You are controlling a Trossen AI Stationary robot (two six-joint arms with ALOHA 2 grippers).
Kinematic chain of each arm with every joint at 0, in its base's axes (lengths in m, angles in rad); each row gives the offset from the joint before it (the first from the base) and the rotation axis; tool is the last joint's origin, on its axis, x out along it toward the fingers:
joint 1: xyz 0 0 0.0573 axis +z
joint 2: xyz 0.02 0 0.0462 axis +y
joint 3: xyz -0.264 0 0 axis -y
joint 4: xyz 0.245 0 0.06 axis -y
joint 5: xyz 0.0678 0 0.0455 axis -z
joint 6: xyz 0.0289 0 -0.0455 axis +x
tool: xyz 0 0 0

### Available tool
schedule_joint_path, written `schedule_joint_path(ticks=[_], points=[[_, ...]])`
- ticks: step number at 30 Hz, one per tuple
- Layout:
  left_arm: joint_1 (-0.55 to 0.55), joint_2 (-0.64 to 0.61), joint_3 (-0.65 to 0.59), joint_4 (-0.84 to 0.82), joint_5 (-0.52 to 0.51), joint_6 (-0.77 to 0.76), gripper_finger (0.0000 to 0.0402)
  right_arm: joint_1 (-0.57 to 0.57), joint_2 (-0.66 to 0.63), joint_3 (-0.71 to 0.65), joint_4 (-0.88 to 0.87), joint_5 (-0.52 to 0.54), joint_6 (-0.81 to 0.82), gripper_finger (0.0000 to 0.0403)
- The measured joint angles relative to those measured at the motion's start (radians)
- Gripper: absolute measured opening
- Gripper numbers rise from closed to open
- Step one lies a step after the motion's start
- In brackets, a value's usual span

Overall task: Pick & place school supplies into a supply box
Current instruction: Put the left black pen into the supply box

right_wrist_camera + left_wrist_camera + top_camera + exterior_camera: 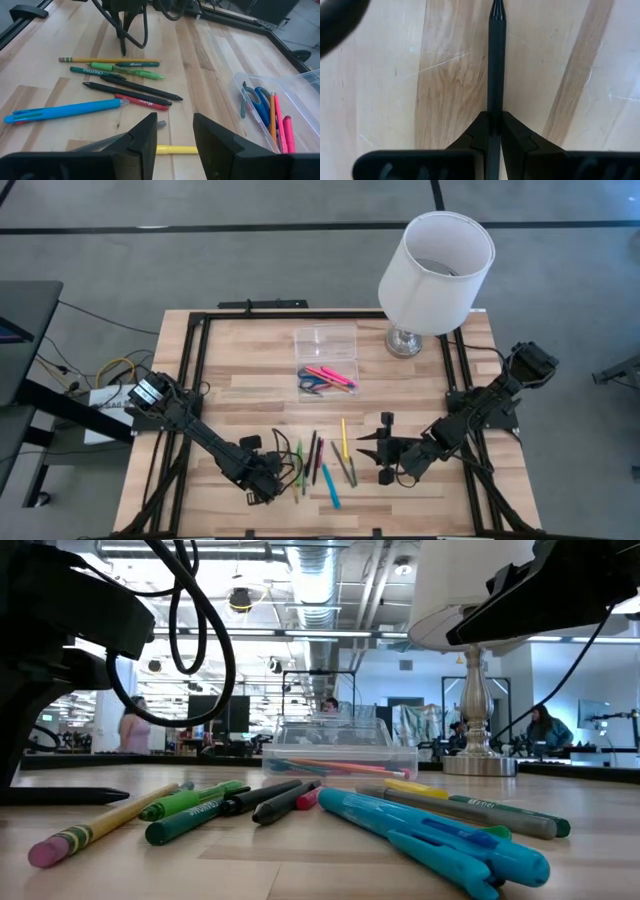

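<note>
My left gripper (pixel 268 476) points down at the near left of the table, shut on a black pen (pixel 496 60). Loose pens and pencils (pixel 320 460) lie flat on the wood beside it, among them a green marker (pixel 127 70), a blue pen (pixel 62 111) and a yellow pen (pixel 175 149). The clear supply box (pixel 330 378) stands farther back, holding blue-handled scissors (pixel 257 102) and pink markers (pixel 282 122). My right gripper (pixel 385 448) hangs open to the right of the pens, with nothing between its fingers. My left gripper pinches the black pen's shaft (pixel 495 107) between its two fingers. The fingers come from above, point down and lie across the pen. The pen runs level out from the fingers to its tapered end (pixel 497 10), at or just above the wood; which, I cannot tell.
A clear lid or second tray (pixel 326 343) lies behind the box. A lamp with a white shade (pixel 435 275) stands at the far right. A black frame (pixel 195 370) edges the table. Cables (pixel 200 630) hang from the left arm.
</note>
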Motion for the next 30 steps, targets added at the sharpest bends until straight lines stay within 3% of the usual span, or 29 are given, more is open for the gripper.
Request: schedule_joint_path(ticks=[9,13,20,30], points=[[0.001,0.006,0.034,-0.080,-0.036,-0.016,0.0017,0.000,0.000,0.000,-0.008,0.000,0.000,0.0122],[0.005,0.016,0.081,-0.221,-0.129,-0.020,0.0017,0.000,0.000,0.000,-0.008,0.000,0.000,0.0122],[0.030,0.012,0.184,-0.488,-0.194,-0.064,0.0017,0.000,0.000,0.000,-0.009,0.001,0.000,0.0122],[0.212,0.010,0.303,-0.491,-0.382,0.171,0.0017,0.000,0.000,0.000,-0.009,0.001,0.000,0.0122]])
